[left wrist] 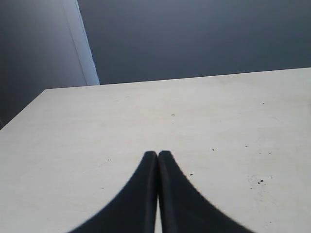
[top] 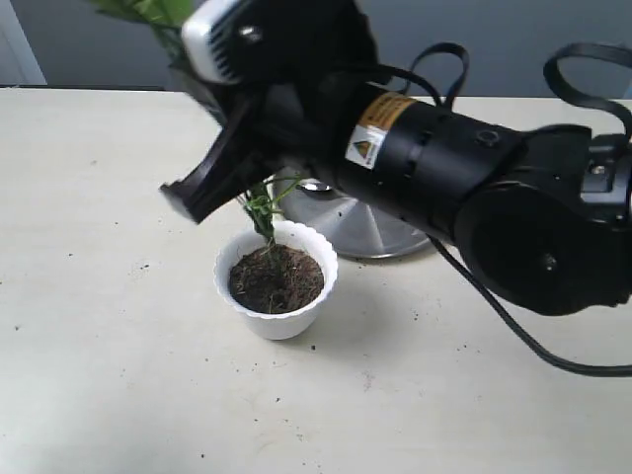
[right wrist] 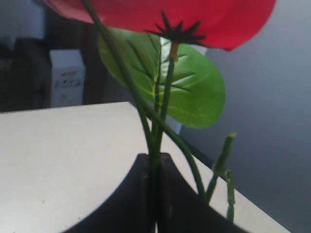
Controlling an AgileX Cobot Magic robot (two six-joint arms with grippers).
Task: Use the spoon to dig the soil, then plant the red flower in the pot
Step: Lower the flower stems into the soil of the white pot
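1. Flower, exterior view: I see its thin green stem running down from behind the right gripper into the pot. The foot of the stem sits in the soil, close to the rim on the plate's side. The soil fills the pot nearly to its scalloped edge. The black arm comes in from the right and the blooms are out of frame; only some green leaf shows above the arm at the top edge. The steel plate lies just behind the pot, partly under the arm. Dark crumbs are scattered over the table. From this angle I cannot tell how the jaws stand.
2. Left wrist view: the left gripper has its fingertips pressed together with nothing between them. It hangs over bare table, where I see a few crumbs. No task item shows here.
3. Right wrist view: the right gripper is clamped on the flower's stems, which rise upright from between its fingers. Above them a red bloom fills the top of the picture, with a broad green leaf behind it. A thinner side stem stands free, just beside the fingers.
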